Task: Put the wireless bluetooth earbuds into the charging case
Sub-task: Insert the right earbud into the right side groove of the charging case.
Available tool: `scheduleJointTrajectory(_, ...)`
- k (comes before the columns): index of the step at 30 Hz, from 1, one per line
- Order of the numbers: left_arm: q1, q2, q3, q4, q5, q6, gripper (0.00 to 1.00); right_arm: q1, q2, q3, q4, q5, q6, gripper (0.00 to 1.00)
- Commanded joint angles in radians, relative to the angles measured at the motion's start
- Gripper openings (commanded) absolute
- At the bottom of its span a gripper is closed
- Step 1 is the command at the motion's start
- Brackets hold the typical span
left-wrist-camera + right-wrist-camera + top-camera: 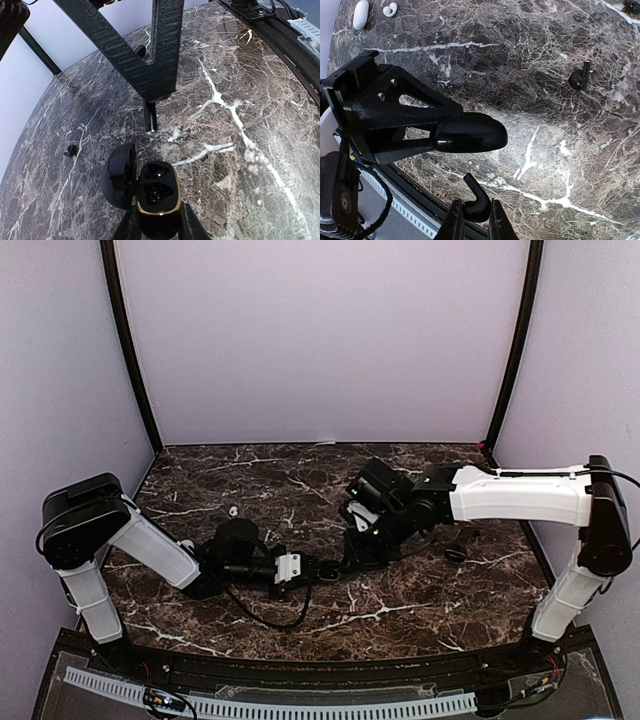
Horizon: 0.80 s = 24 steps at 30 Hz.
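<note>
L gripper (159,229) is clamped on the open black charging case (159,197), lid swung to one side. R gripper (476,222) is pinched shut on a black earbud (476,207), close to the case but apart from it. A second black earbud (580,77) lies loose on the marble table (545,125), well apart

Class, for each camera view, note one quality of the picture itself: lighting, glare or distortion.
Top external: even light, no harsh glare on the marble table. Left wrist: fisheye curves the table edge; highlights dot the open charging case. Right wrist: bright glare streaks its glossy lid.
</note>
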Motion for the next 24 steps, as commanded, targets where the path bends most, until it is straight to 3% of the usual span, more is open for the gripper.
scheduleJointTrajectory(1, -0.005, -0.004, 0.019, 0.017, 0.019, -0.01, 0.0, 0.008, 0.021, 0.012, 0.023, -0.013, -0.015, 0.0)
scheduleJointTrajectory(24, -0.015, -0.015, 0.007, 0.032, 0.056, 0.004, 0.0, 0.007, 0.107, 0.054, -0.007, 0.045, -0.015, 0.0)
